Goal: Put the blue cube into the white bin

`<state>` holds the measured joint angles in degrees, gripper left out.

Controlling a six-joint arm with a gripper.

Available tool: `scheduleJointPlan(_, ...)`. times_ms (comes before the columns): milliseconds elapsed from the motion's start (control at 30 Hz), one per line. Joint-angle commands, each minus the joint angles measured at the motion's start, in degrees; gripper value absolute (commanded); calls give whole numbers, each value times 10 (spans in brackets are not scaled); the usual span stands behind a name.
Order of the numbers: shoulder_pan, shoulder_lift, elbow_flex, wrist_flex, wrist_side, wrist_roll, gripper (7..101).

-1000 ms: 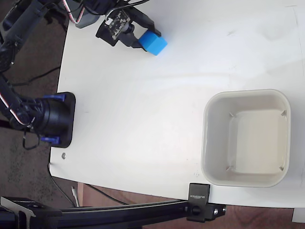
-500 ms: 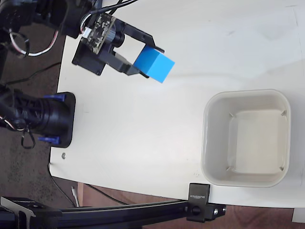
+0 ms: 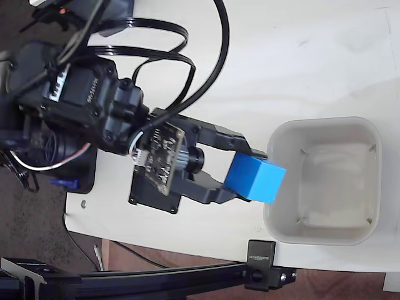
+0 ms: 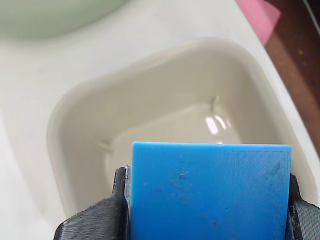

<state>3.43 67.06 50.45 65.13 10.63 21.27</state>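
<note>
Since the earlier picture, we have carried the blue cube from the upper left of the fixed view down to the lower middle, right at the left edge of the white bin.

In the wrist view, the cube is filling the bottom of the frame, closest to us. We are seeing a dark finger at its left side and a bit of another at its right side. Our gripper is squeezing the cube between both fingers.

We are guessing the cube is light and hard, with smooth flat sides. It looks like it will not squash or break. Smooth sides can slip, so holding two flat sides that face each other, near the middle, looks best. That is how we are holding it now.

Farther back, the bin is sitting open, with nothing inside that we can see. Small ribs are showing at its inner corners. In the fixed view the cube is hanging half over the bin's left rim, not yet inside.
</note>
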Motion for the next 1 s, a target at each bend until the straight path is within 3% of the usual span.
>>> scheduleJointPlan(33, 11, 2, -7, -60, -40, -12, 430)
scheduleJointPlan(267, 25, -66, -61, -73, -78, -23, 452)
scheduleJointPlan(500, 36, -81, -67, -91, -76, -23, 664)
scheduleJointPlan(700, 35, -61, -58, -86, -68, -35, 772)
scheduleJointPlan(767, 34, -40, -32, -99, -61, -49, 812)
scheduleJointPlan(800, 33, -24, -12, -105, -57, -59, 1003)
scheduleJointPlan(933, 23, 74, 76, -33, -56, -142, 1003)
scheduleJointPlan(1000, 18, 180, 214, -32, -69, -152, 1003)
